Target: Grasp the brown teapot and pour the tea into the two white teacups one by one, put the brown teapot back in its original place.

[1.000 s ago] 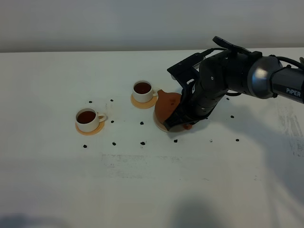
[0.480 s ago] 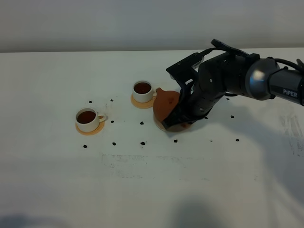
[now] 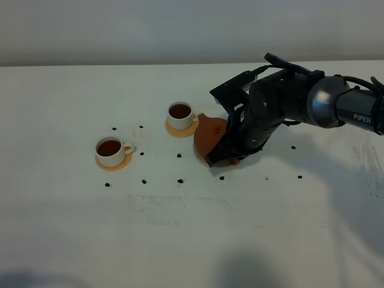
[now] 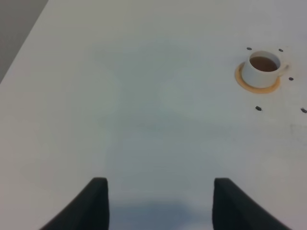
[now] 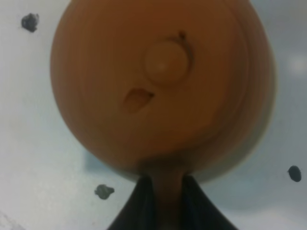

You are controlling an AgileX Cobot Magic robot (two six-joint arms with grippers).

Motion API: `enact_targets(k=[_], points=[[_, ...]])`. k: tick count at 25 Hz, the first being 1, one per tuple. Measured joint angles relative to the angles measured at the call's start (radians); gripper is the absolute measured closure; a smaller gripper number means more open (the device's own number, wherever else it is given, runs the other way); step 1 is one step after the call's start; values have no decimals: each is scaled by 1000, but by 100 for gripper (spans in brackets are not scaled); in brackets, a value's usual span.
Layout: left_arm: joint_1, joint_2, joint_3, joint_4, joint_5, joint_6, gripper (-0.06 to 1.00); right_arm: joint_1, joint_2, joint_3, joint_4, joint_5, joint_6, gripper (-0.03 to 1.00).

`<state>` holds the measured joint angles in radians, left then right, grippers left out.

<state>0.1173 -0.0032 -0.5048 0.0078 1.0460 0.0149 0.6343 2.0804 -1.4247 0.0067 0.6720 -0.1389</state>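
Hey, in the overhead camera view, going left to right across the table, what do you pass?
Teacup on a coaster → second teacup on a coaster → brown teapot → right gripper holding the teapot.

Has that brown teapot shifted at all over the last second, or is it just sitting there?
No, not noticeably. In the high view the brown teapot, held by the right gripper, is in much the same spot, near the nearer white teacup, which has stayed put.

White tabletop (image 3: 180,240), grey wall (image 3: 120,30)
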Motion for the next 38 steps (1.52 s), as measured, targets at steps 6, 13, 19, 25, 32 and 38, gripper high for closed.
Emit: enact_targets(k=[6,13,19,25,32,38], points=[[0,0,0,0,0,0,45,0,0,0,-7,21,15,78],[0,0,0,0,0,0,45,0,-10,0,-7,32,24,51],[0,0,0,0,0,0,45,0,-80,0,-39,63,41,47],[0,0,0,0,0,0,45,-31,-202,0,-111,120,107,47],[0,0,0,0,0,0,45,-82,-396,111,-133,200,112,47],[0,0,0,0,0,0,45,-159,-651,314,-136,236,151,47]])
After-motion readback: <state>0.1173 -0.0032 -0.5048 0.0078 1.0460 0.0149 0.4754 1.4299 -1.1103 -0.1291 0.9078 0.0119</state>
